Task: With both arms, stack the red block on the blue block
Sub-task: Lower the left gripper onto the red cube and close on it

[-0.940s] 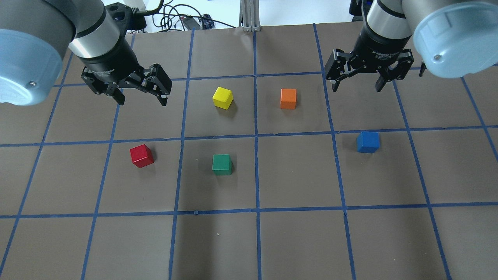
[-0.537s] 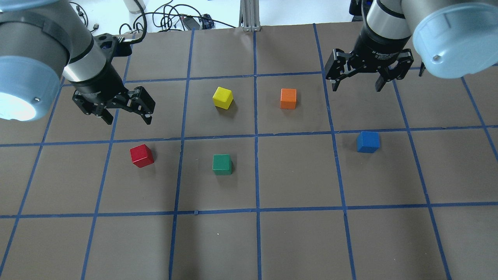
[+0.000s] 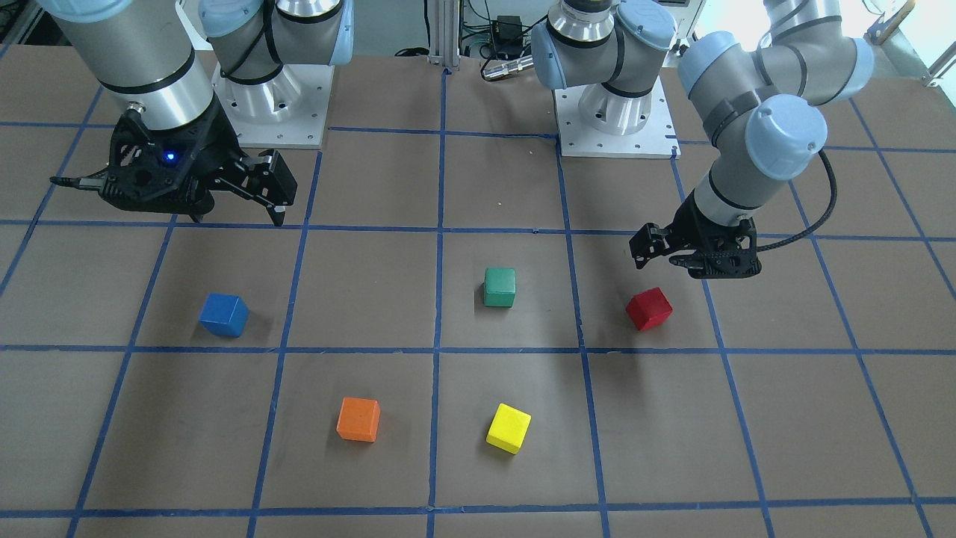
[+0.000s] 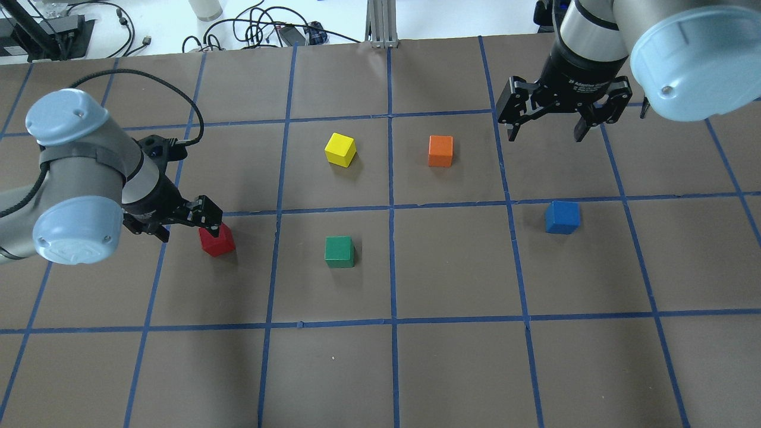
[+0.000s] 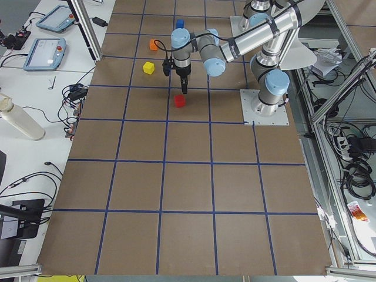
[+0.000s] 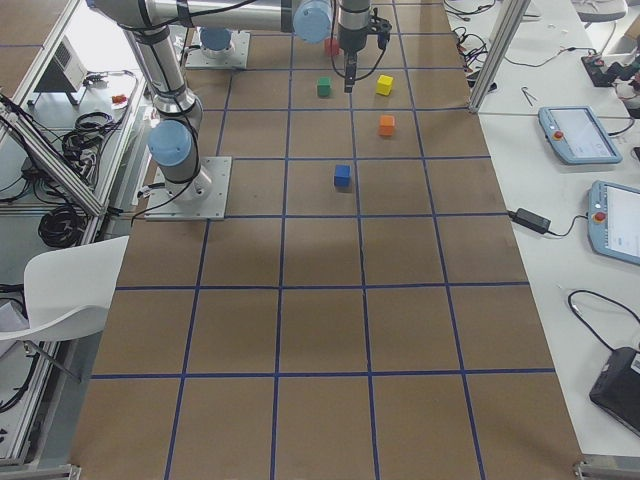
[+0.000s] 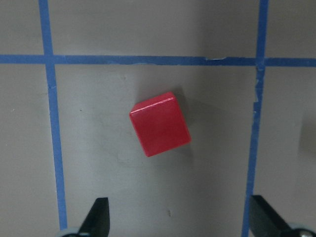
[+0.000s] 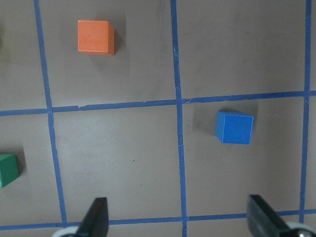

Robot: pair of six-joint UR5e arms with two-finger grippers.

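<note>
My left pincer (image 4: 189, 229) spread, empty, low over the red block (image 4: 217, 241), which sits on the desk (image 4: 452, 368) just ahead of my jaw gap, faces skewed. The blue block (image 4: 562, 217) lies well apart, nearer my spread right pincer (image 4: 546, 132).

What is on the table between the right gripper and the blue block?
Only bare table crossed by one blue tape line, as the overhead view shows. The right gripper is open; the blue block stands untouched.

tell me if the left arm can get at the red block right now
Probably yes: the left gripper hangs open over the red block, and the nearest neighbour, the green block, sits well apart.
</note>
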